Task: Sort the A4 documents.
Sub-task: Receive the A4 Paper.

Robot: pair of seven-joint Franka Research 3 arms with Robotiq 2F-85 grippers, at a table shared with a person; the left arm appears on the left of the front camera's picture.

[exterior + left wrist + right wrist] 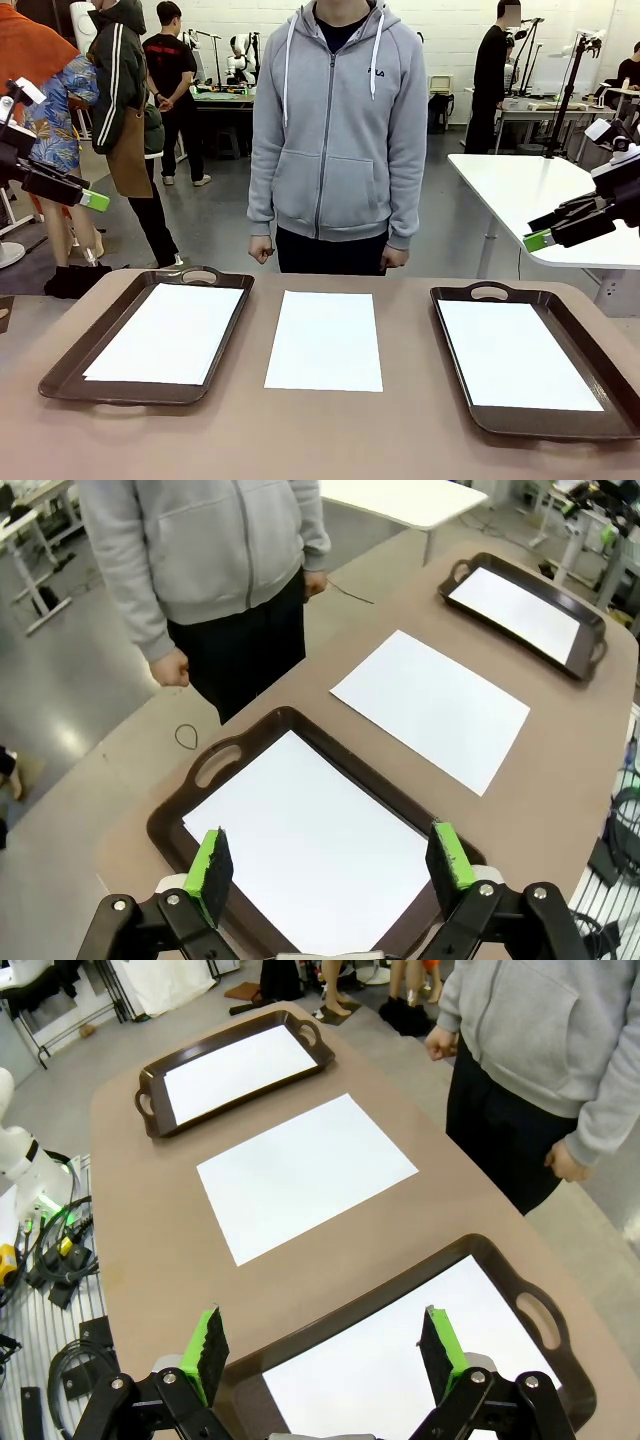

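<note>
3 A4 documents, all plain white, blank, flat, long axis running from the robot's side toward the person. Middle sheet (324,340) lies bare on the table (300,440), between the 2 brown trays. Left sheet (168,332) sits in the left tray (60,375), right sheet (515,353) in the right tray (455,300). Left gripper (330,865) hangs above the left tray, jaws wide, holding nothing. Right gripper (325,1345) above the right tray, jaws wide, also holding nothing. Person (338,120) stands at the far edge, fists at sides.

Two brown trays (60,375) (620,400) flank a grey-hooded person (338,120).
</note>
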